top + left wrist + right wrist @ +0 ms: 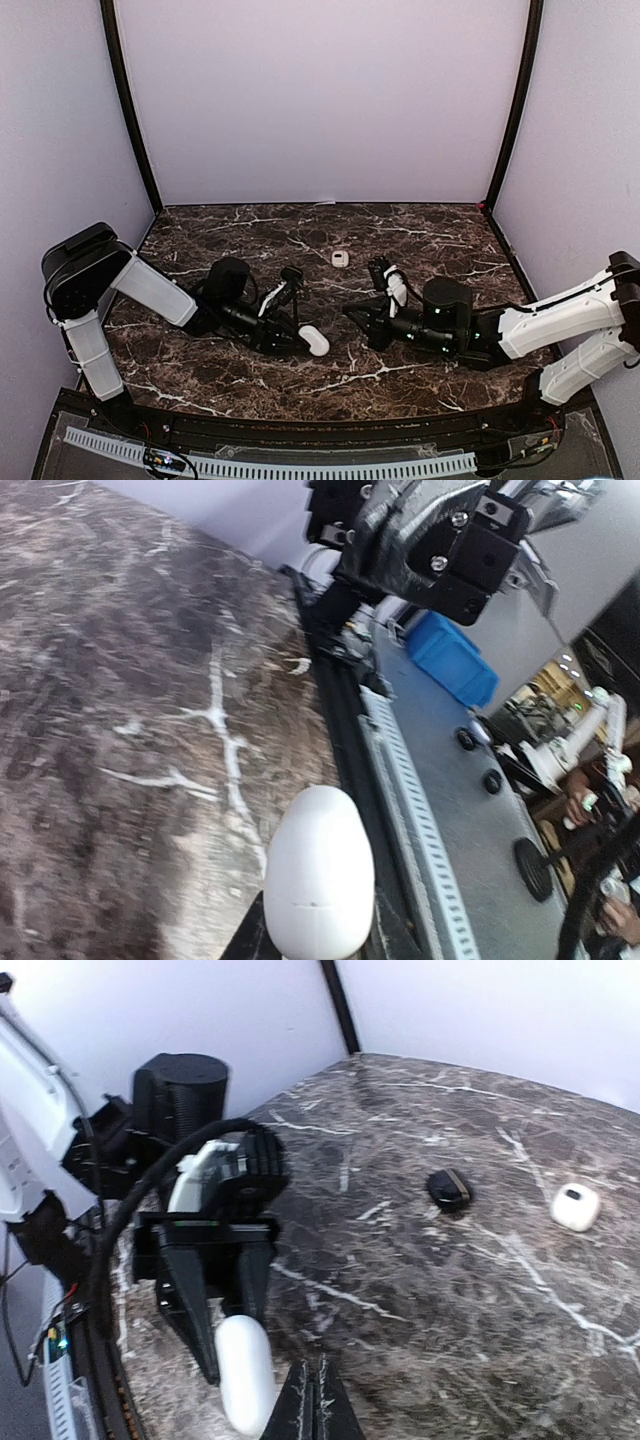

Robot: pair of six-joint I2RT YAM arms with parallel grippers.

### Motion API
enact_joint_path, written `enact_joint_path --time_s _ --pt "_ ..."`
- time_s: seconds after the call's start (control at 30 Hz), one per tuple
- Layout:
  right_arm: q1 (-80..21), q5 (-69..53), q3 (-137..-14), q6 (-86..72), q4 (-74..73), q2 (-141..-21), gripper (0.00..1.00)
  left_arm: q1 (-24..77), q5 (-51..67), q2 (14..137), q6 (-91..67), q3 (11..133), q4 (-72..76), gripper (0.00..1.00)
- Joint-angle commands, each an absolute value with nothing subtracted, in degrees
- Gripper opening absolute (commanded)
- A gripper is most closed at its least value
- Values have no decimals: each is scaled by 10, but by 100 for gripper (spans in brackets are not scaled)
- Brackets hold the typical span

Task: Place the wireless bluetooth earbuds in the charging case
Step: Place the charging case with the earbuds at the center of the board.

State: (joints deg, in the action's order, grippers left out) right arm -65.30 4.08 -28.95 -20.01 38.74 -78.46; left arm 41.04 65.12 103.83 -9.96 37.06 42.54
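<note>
Charging case (314, 342) | white | gripped by left fingers (190, 1305) | right fingers (298, 1415) together

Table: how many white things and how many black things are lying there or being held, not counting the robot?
White: 2, the egg-shaped case and the small white piece
Black: 1, the small black piece
Total: 3

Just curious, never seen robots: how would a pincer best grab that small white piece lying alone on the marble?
Straight down from above, closing on two opposite sides of the small white piece. It lies low and rounded on the marble table, with bare surface around it.
</note>
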Motion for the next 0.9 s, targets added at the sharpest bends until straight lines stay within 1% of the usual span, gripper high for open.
enact_joint_path --time_s 0.0,0.13,0.27,0.5,0.67,0.73,0.8,0.83,0.87 --pt "-613 147 -283 -204 323 -764 0 409 551 1041 -85 402 343 0" --pt "-583 203 -282 -215 286 -749 0 403 473 1043 -135 425 316 0" --pt "-561 252 -264 -226 281 -729 0 389 402 1070 -190 490 247 1" --pt "-544 279 -245 -217 273 -706 0 363 369 1155 -247 616 202 4" --pt "-540 294 -227 -215 285 -692 0 343 393 1210 -283 680 196 6" --pt "-538 297 -227 -211 284 -688 0 343 381 1223 -275 708 166 8" --pt "-537 301 -226 -207 281 -684 0 343 370 1233 -268 730 137 13" --pt "-536 303 -226 -204 280 -680 0 343 368 1235 -268 734 130 20" --pt "-536 304 -227 -203 279 -677 0 343 365 1234 -268 733 126 29"
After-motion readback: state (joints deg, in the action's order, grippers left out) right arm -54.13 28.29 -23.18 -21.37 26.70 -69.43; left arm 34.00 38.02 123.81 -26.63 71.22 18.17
